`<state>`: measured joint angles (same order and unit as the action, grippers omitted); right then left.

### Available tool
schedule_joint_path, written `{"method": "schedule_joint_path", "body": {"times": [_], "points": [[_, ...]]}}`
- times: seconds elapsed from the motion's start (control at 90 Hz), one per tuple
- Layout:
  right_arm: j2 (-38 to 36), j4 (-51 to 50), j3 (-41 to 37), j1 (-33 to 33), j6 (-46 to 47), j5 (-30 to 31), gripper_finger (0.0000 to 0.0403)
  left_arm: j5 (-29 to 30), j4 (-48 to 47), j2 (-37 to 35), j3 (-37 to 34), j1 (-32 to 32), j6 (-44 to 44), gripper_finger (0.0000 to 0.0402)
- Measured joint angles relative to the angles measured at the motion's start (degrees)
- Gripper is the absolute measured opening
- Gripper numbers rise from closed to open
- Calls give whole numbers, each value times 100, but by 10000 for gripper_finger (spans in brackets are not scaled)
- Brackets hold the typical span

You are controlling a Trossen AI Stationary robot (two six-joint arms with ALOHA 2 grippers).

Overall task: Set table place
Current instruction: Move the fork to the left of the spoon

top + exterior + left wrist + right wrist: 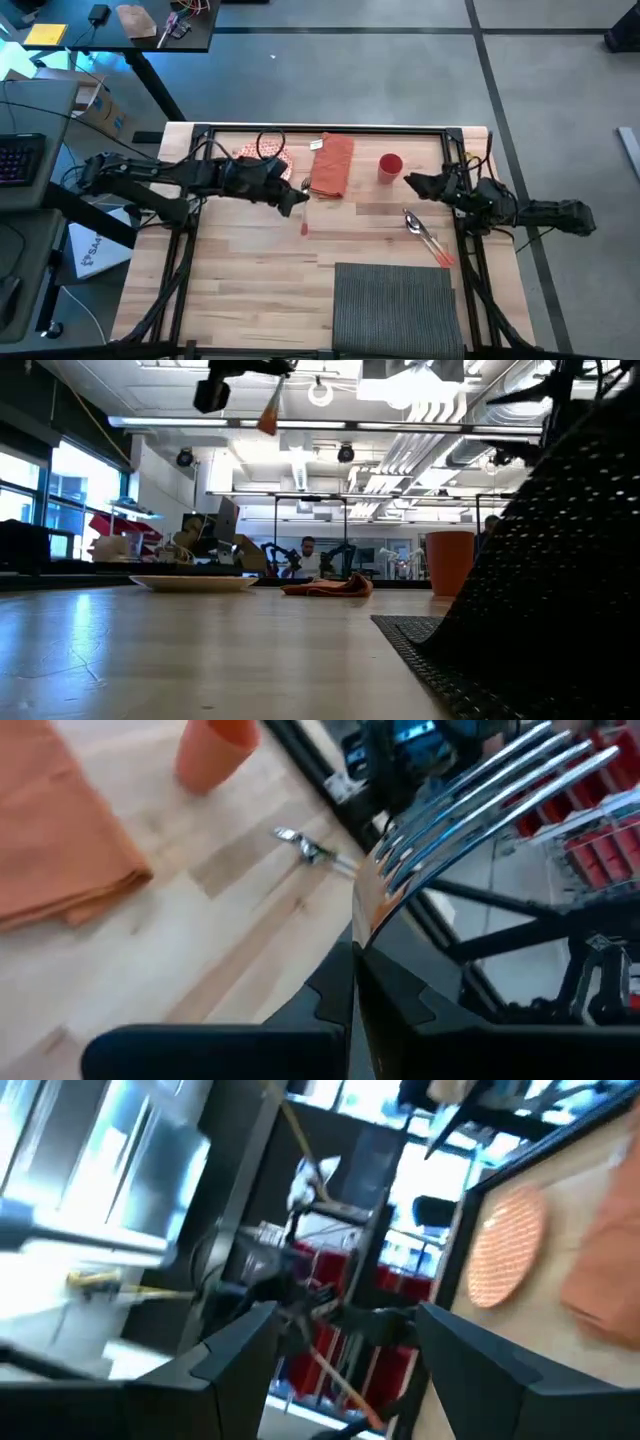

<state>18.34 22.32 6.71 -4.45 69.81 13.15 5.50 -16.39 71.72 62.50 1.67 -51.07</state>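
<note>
The left tool was clenched on a fork, held above the desk; stiff, slick steel, best pinched at its orange handle. The ribbed placemat lay well apart, limp and light. The right tool waited released beside the cup.

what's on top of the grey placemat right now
Nothing visible on the placemat: its ribbed surface is bare in the high view. The fork is in the left gripper.
</note>
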Motion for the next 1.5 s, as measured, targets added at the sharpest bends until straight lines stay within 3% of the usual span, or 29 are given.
{"method": "schedule_joint_path", "body": {"times": [0.422,0.622,0.744,0.922,1.022,1.178,1.322,1.5], "points": [[3841,-69,3366,393,-1329,-1240,224,-377,880,50,64,-217,189,0],[5082,-547,5346,348,-3342,-2141,224,-421,1006,50,64,-214,225,0],[5597,-1805,6569,338,-4602,-2421,224,-525,1035,48,64,-214,232,0],[6226,-4697,8124,218,-5444,-1623,224,-648,1080,48,64,-214,256,0],[6537,-5257,8476,148,-5760,-1875,224,-679,1078,48,64,-183,318,0],[6930,-5004,8549,39,-5808,-2791,224,-691,1071,48,64,-164,335,0],[7240,-4692,8531,26,-5834,-2686,217,-690,1075,45,61,-162,335,0],[7339,-4325,8532,3,-5831,-2670,176,-689,1073,44,61,-162,335,0]]}}
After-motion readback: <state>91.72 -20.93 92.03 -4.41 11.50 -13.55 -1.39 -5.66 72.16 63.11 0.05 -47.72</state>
